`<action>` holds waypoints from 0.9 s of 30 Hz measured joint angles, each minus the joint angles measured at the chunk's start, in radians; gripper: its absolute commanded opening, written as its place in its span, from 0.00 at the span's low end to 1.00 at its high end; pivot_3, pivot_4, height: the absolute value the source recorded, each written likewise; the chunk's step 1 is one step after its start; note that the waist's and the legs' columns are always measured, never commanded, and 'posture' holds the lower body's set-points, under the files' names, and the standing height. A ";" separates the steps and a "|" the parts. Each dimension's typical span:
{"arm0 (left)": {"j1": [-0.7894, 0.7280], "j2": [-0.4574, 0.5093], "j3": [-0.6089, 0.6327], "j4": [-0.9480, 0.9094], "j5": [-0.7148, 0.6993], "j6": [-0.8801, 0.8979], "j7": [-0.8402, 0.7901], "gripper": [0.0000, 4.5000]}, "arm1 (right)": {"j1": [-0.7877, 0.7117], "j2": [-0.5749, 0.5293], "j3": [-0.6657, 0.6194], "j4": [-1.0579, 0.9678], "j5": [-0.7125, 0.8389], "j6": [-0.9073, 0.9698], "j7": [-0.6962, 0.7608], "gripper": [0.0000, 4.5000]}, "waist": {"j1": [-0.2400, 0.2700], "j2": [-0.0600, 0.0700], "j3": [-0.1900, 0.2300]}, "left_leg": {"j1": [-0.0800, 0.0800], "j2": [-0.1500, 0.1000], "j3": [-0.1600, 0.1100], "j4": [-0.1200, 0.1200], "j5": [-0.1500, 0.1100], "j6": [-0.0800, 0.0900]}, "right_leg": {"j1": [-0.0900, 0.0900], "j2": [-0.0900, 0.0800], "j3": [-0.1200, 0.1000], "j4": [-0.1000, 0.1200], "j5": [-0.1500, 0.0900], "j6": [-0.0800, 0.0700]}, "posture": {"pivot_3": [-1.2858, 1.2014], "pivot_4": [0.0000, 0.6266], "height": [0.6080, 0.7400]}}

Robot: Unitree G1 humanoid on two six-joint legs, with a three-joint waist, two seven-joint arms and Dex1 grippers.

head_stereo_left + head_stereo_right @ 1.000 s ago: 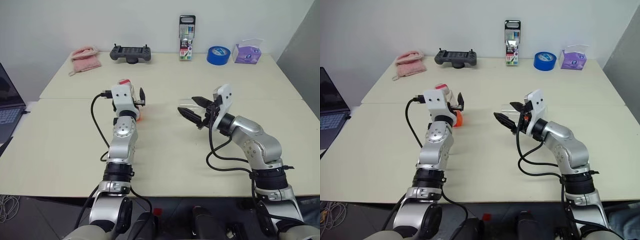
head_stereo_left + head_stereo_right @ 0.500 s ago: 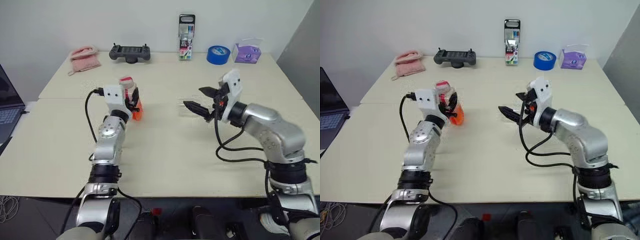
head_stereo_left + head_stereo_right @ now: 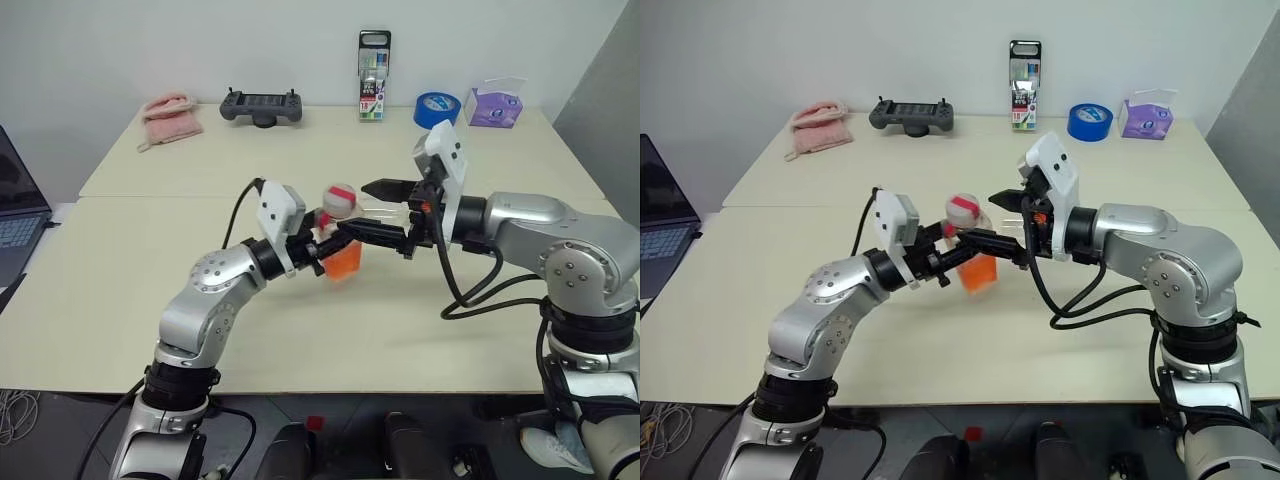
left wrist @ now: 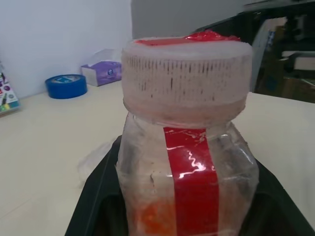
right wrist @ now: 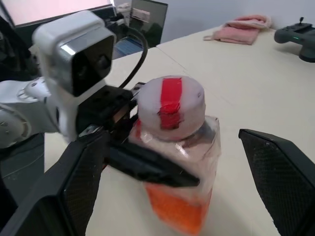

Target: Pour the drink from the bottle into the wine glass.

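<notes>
Bottle with its orange-red drink hangs above mid-table, clamped tight in the left gripper, cap on. Right gripper, spread wide and holding nothing, brackets that cap from three o'clock. My judgement: centre the fingers on the cap, close, then twist it off while the left hand holds steady. Wine glass seems to stand just behind, mostly hidden. Table is pale; controller, tape and tissues line twelve o'clock.

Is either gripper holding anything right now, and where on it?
The left gripper holds the bottle by its upper body, just under the cap. The right gripper stands open around the cap, holding nothing.
</notes>
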 measured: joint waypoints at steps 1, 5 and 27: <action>0.001 -0.004 -0.003 -0.004 0.000 0.003 0.001 0.40 | -0.003 0.011 0.000 0.006 -0.001 0.000 -0.012 1.00 | 0.000 0.000 0.000 | 0.000 0.000 0.000 0.000 0.000 0.000 | 0.000 0.000 0.000 0.000 0.000 0.000 | 0.52 0.24 1.00; 0.004 -0.013 -0.011 -0.008 0.000 0.013 0.004 0.40 | -0.015 0.032 0.001 0.011 -0.001 -0.001 -0.037 1.00 | 0.000 0.000 0.000 | 0.000 0.000 0.000 0.000 0.000 0.000 | 0.000 0.000 0.000 0.000 0.000 0.000 | 0.52 0.24 1.00; 0.004 0.026 -0.070 -0.086 -0.054 0.068 -0.104 0.40 | 0.024 -0.184 0.024 0.068 0.030 -0.186 0.410 0.40 | 0.009 -0.001 0.001 | -0.003 0.000 0.002 0.001 -0.001 0.002 | 0.001 -0.001 -0.004 -0.003 0.000 0.001 | 0.52 0.24 1.00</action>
